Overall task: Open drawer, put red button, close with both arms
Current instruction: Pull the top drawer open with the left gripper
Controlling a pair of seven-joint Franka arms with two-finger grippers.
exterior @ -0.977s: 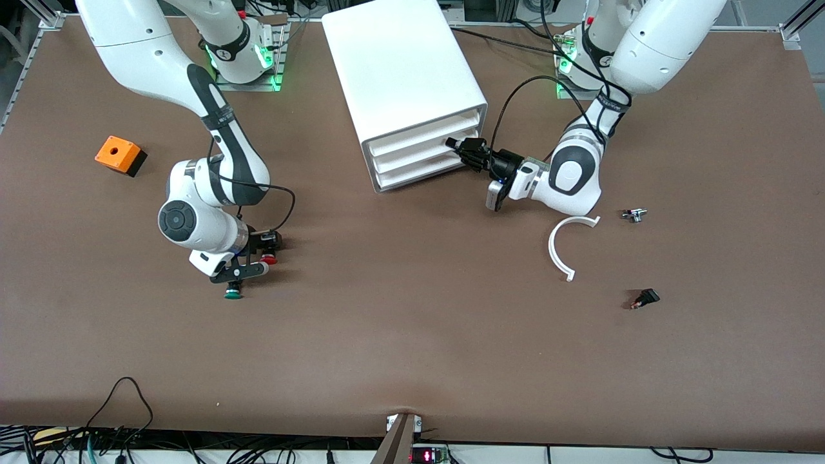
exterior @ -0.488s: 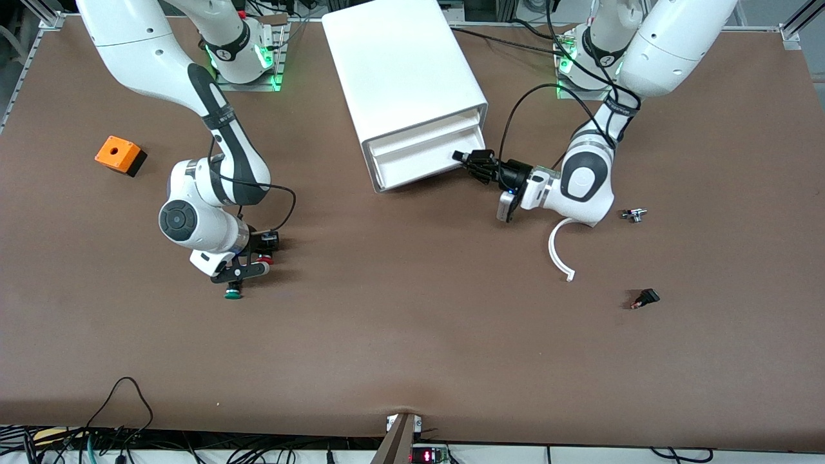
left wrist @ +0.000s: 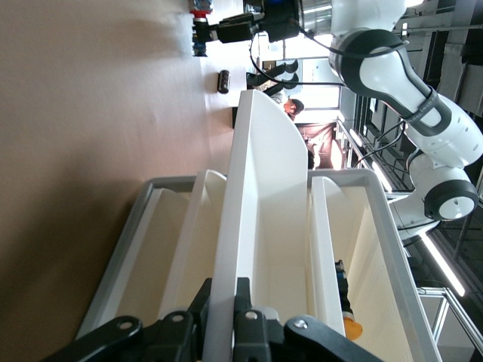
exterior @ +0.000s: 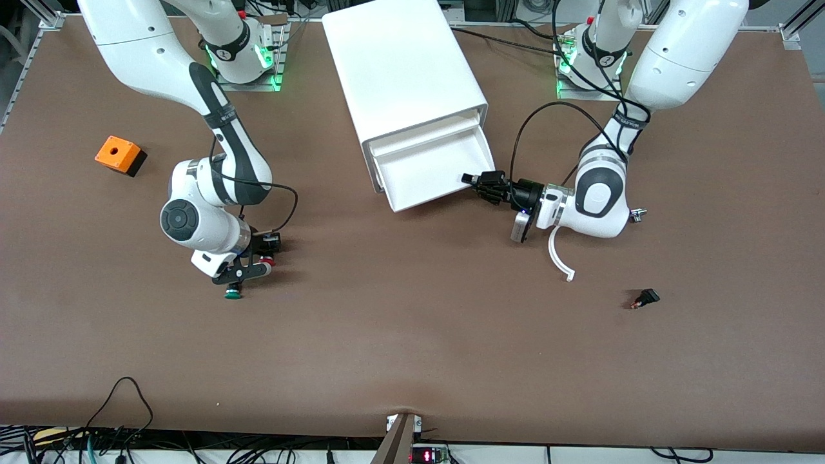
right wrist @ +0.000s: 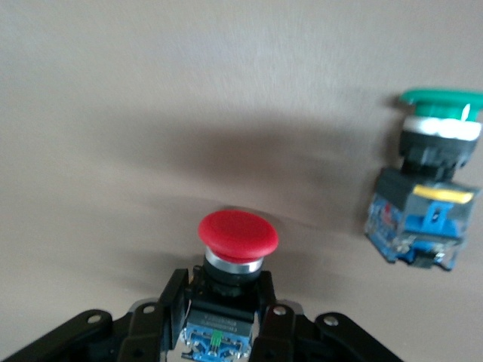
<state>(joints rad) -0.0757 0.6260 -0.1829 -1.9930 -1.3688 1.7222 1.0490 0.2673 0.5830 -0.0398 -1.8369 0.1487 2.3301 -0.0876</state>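
The white cabinet [exterior: 403, 64] stands at the table's middle, near the robots' bases. Its middle drawer [exterior: 430, 169] is pulled partly out toward the front camera and looks empty. My left gripper [exterior: 478, 181] is shut on the drawer's front wall, at the corner toward the left arm's end. In the left wrist view, my left gripper [left wrist: 223, 292] pinches that wall [left wrist: 260, 188]. My right gripper [exterior: 264, 256] is shut on the red button [exterior: 268, 260], low at the table. In the right wrist view, my right gripper [right wrist: 224, 292] holds the black body under the red cap [right wrist: 238, 232].
A green-capped button [exterior: 233, 294] lies beside the right gripper and shows in the right wrist view [right wrist: 434, 211]. An orange box [exterior: 118, 154] sits toward the right arm's end. A white curved piece [exterior: 559, 254], a small black part [exterior: 644, 298] and a metal part [exterior: 638, 212] lie toward the left arm's end.
My left gripper has pulled the drawer out of the cabinet toward the front camera. The right arm with the red button has barely moved.
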